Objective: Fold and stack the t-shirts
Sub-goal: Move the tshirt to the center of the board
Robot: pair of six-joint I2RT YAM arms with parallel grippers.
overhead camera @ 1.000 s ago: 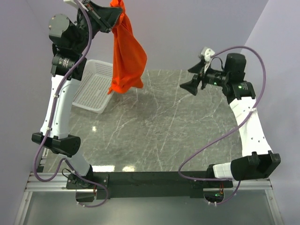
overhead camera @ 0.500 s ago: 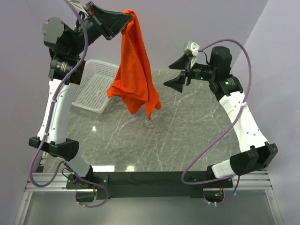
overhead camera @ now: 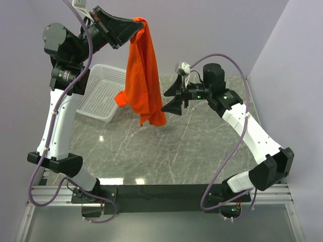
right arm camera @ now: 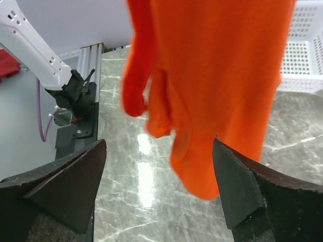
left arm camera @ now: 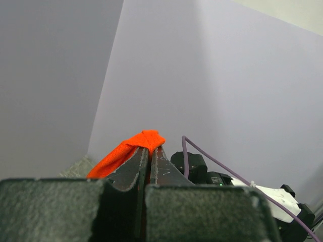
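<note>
A bright orange-red t-shirt [overhead camera: 145,75] hangs in the air from my left gripper [overhead camera: 136,25], which is raised high at the back left and shut on a bunch of the cloth's top. In the left wrist view the t-shirt [left arm camera: 128,149] folds over the closed fingertips of the left gripper [left arm camera: 150,150]. My right gripper [overhead camera: 169,98] stands open just to the right of the shirt's lower hem, apart from the cloth. In the right wrist view the t-shirt [right arm camera: 217,75] hangs just beyond the wide-apart fingers of the right gripper [right arm camera: 159,146], its lowest corner level with the gap.
A white mesh basket [overhead camera: 101,93] sits at the table's back left, behind the hanging shirt, and shows as the basket [right arm camera: 308,45] in the right wrist view. The grey marble table [overhead camera: 202,146] lies below. Lilac walls close in the back and right.
My left gripper has swung the shirt to the right, and it now hangs spread wider. My right arm has moved left, up to the shirt's lower edge.
</note>
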